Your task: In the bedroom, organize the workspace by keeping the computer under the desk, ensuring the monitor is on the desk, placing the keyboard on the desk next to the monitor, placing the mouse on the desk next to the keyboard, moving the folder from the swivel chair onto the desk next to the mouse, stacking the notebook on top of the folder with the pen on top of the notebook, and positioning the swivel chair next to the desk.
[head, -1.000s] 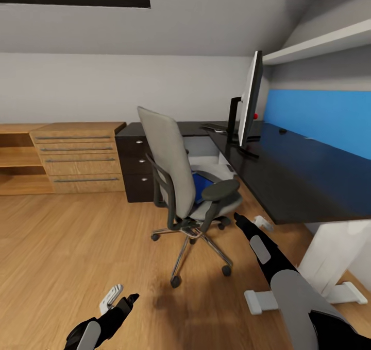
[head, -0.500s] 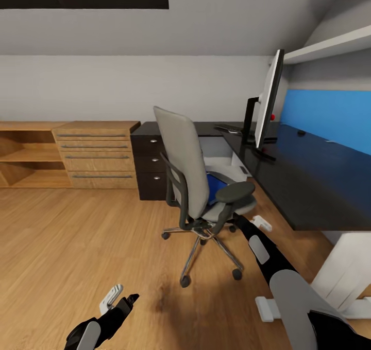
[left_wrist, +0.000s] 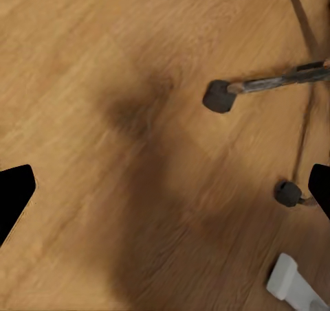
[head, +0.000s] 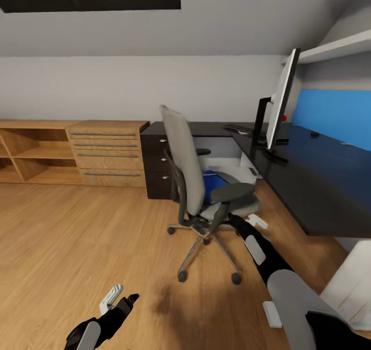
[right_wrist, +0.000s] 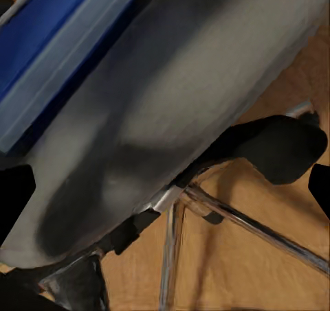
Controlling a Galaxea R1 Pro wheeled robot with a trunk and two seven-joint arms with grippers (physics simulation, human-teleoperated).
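Note:
The grey swivel chair (head: 198, 185) stands on the wood floor, its back toward me, beside the black L-shaped desk (head: 314, 190). The blue folder (head: 212, 182) lies on its seat and shows up close as the folder (right_wrist: 48, 43) on the grey seat (right_wrist: 172, 105). The monitor (head: 281, 100) stands edge-on on the desk, with the keyboard (head: 240, 128) behind it and a small dark mouse (head: 315, 133) near the blue wall panel. My right gripper (head: 238, 219) (right_wrist: 165, 187) is open, just above the seat's near side. My left gripper (head: 127, 301) (left_wrist: 165, 187) hangs open over bare floor.
A pale box (head: 226, 163) sits under the desk beside the black drawer unit (head: 157, 167). A light-wood dresser (head: 108, 152) and open shelves (head: 31, 154) line the left wall. The chair's chrome legs and casters (left_wrist: 220, 97) spread over the floor; a white desk foot (head: 271, 314) lies near my right arm.
The whole picture has slid right, so the camera has turned left and moved a little closer. Both arms keep their places in the view. The chair now looks turned slightly.

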